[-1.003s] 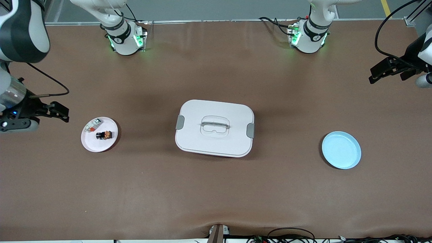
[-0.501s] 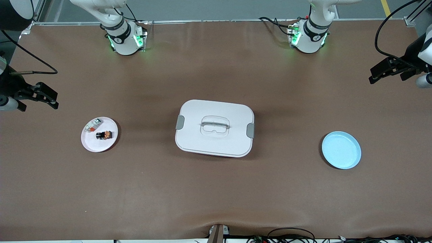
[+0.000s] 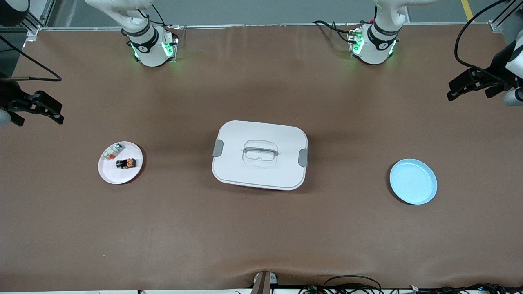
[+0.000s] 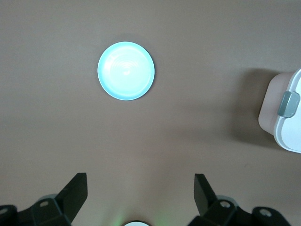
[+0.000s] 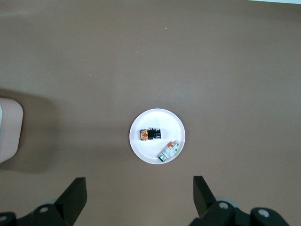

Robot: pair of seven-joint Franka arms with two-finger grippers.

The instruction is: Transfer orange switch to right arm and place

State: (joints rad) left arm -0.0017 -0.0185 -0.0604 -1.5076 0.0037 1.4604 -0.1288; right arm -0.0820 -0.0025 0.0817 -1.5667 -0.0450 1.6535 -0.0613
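Note:
The orange switch, tiny and black with an orange middle, lies on a small white plate toward the right arm's end of the table. It also shows in the right wrist view, on the same plate. My right gripper is open and empty, high over the table edge at that end, well apart from the plate. My left gripper is open and empty, up over the left arm's end of the table. Both pairs of fingers stand wide apart in the wrist views.
A small white-and-red part lies on the same plate beside the switch. A white lidded box with a handle sits mid-table. A light blue plate lies toward the left arm's end and also shows in the left wrist view.
My right gripper has risen and drawn away from the white plate toward the table's end. The switch, both plates and the left arm have not moved.

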